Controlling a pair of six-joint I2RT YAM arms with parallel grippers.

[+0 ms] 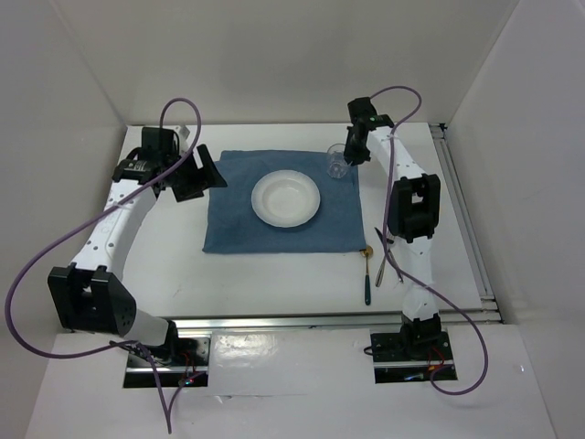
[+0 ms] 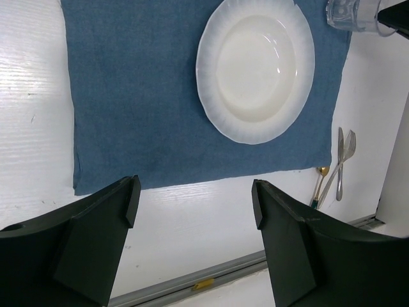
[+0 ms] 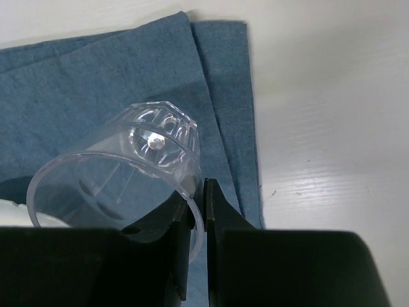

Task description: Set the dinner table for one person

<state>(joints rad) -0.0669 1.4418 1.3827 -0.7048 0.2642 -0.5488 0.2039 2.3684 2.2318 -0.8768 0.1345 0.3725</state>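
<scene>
A white plate [image 1: 286, 198] sits on the blue cloth placemat [image 1: 238, 224], which lies on the white dinner table [image 1: 274, 270]. My right gripper [image 1: 352, 157] is shut on the rim of a clear drinking glass [image 1: 337, 163] and holds it over the placemat's far right corner; in the right wrist view the glass [image 3: 121, 173] has one finger inside its wall and one outside. My left gripper [image 1: 203, 174] is open and empty above the placemat's left edge. A knife, a fork [image 1: 382, 256] and a gold-tipped spoon [image 1: 367, 273] lie right of the placemat.
White walls close in the table on three sides. A metal rail [image 1: 311, 317] runs along the near edge and another [image 1: 466, 219] along the right side. In the left wrist view the plate [image 2: 255, 67] and cutlery [image 2: 339, 166] show beyond my open fingers.
</scene>
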